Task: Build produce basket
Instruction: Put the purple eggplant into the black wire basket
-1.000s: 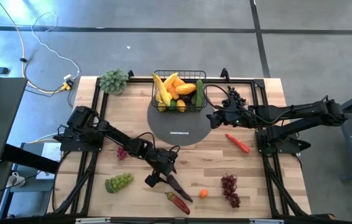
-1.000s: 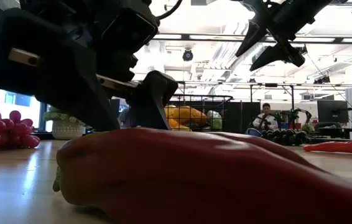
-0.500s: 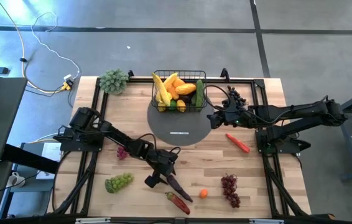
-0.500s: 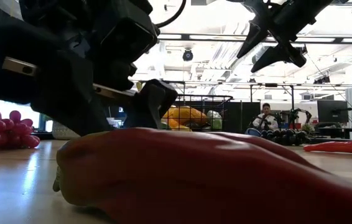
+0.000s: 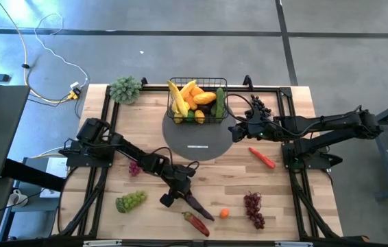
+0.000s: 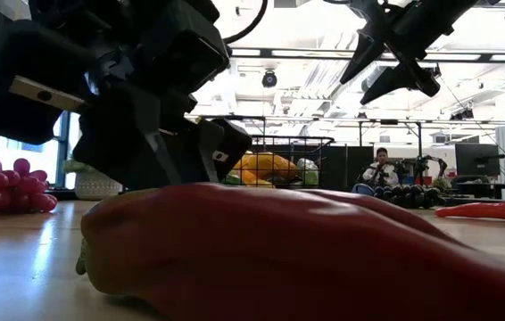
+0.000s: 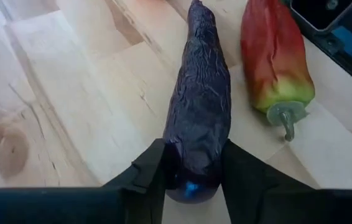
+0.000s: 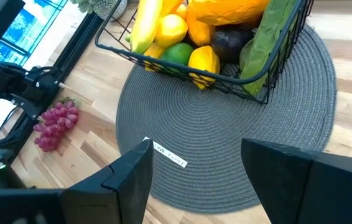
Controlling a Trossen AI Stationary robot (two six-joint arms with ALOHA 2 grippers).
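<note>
My left tool (image 7: 191,167) sits low over the near part of the pale wooden desk (image 5: 153,219), and its two dark fingers (image 7: 150,171) are clamped on the thick, rounded end of the long, wrinkled dark-purple toy eggplant (image 7: 199,106). The eggplant's long axis runs straight out from the tool, continuing the line of the fingers, so the body points away from the wrist toward the desk's near edge, and from above it lies at a slant (image 5: 197,206). In the wrist view it appears to rest on the wood, though I cannot tell for sure whether it has lifted clear. Just beside it, roughly parallel, lies a red toy pepper with a yellow-green shoulder and green stem (image 7: 274,59); the two are close, and whether they touch I cannot tell. The small black wire-mesh basket (image 5: 175,86) stands at the far middle of the desk on a round grey woven mat (image 8: 226,155), already holding yellow bananas, lemons, orange fruit and a green cucumber. It lies behind the left tool and well apart from it, opposite to the way the eggplant points. My right tool (image 8: 194,180) hovers released above the mat, just beside the basket, nearer it than the left.
</note>
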